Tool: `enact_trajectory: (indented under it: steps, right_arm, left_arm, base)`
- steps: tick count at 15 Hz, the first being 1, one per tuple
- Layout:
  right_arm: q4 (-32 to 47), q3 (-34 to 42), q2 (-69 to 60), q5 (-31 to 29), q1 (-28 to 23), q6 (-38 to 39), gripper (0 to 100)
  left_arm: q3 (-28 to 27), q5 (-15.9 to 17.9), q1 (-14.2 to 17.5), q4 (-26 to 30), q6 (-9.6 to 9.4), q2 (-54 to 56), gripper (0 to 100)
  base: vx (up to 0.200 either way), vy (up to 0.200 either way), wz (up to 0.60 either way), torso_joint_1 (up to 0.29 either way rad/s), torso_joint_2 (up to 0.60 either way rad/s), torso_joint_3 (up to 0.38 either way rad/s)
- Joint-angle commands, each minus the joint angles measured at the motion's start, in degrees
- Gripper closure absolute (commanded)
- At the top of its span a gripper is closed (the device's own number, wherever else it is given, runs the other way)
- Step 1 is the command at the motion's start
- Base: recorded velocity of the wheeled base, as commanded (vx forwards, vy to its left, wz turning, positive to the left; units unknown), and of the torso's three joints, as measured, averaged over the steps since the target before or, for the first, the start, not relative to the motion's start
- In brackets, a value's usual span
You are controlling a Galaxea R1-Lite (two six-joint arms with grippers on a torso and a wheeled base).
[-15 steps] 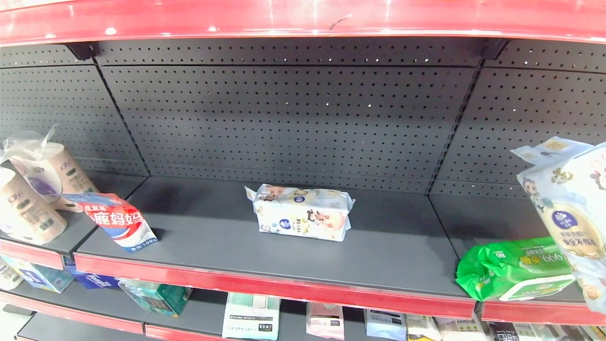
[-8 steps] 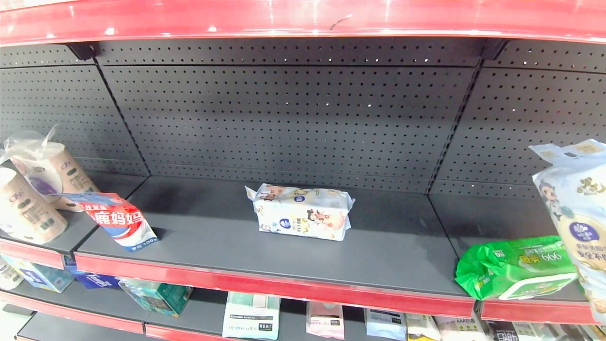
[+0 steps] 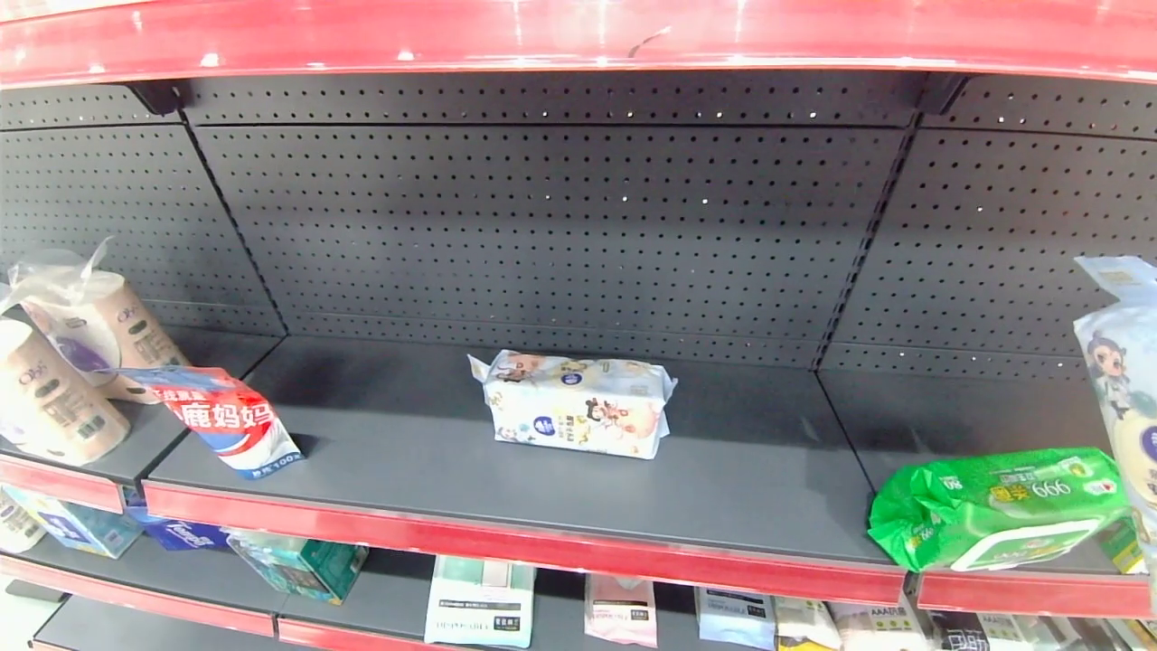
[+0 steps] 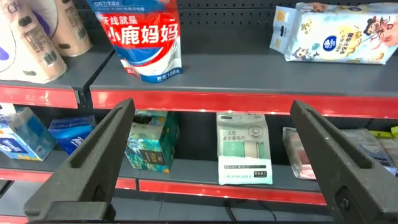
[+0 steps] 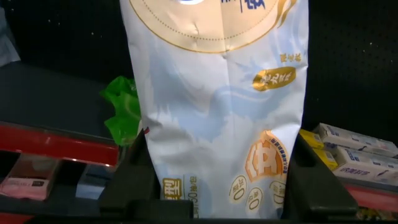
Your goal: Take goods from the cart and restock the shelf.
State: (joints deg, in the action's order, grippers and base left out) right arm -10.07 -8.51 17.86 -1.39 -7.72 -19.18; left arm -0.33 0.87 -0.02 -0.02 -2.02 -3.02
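Note:
On the middle of the dark grey shelf board point(image 3: 741, 479) lies a white cartoon-print tissue pack point(image 3: 578, 404). A matching white pack point(image 3: 1125, 389) hangs upright at the far right, in front of the shelf. My right gripper point(image 5: 217, 186) is shut on that pack point(image 5: 217, 106), with a finger on each side of its lower part. My left gripper point(image 4: 214, 174) stands open, holding nothing, in front of the shelf's red front edge point(image 4: 205, 102) and facing the lower shelf. The tissue pack on the shelf point(image 4: 333, 34) sits above and beyond it.
A red, white and blue pouch point(image 3: 226, 420) leans at the left, with paper rolls point(image 3: 63, 362) beside it. A green wipes pack point(image 3: 994, 506) lies at the right front edge. Several boxes and packs point(image 3: 479, 601) fill the lower shelf. A perforated back wall point(image 3: 560, 217) closes the rear.
The white pack held in my right gripper has slid to the right, now half past the head view's edge. The goods on the shelf have not moved.

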Motion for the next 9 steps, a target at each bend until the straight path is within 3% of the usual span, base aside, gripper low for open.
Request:
enact_trajectory:
  steps: [1, 6, 7, 8, 9]
  right_arm:
    - [0.0, 0.5, -0.6, 0.0, 0.0, -0.1, 100]
    - [1.4, 2.0, -1.4, -0.1, 0.2, 0.1, 100]
    - [4.4, 1.2, -1.9, 0.0, 0.1, 0.2, 100]
    - [7.5, 0.6, -3.3, 0.2, 0.2, 0.4, 100]
    - [10.0, 0.2, -4.6, 0.2, 0.2, 0.4, 100]
  left_arm:
    - [0.0, -0.2, 1.3, 0.0, 0.00, -1.5, 0]
    - [-1.7, 1.1, 1.3, -0.1, -0.79, -6.7, 0]
    - [-8.3, 1.5, 0.5, -0.4, 0.35, -15.2, 0]
    - [-13.8, 1.9, 0.3, -1.9, 4.13, -22.6, 0]
    - [-15.2, 2.6, -0.2, -3.5, 4.75, -26.2, 0]
  base:
    - [0.000, 0.000, 0.00, 0.000, 0.00, 0.000]
    - [0.000, 0.000, 0.00, 0.000, 0.00, 0.000]
    - [0.000, 0.000, 0.00, 0.000, 0.00, 0.000]
    - [0.000, 0.000, 0.00, 0.000, 0.00, 0.000]
    - [0.000, 0.000, 0.00, 0.000, 0.00, 0.000]
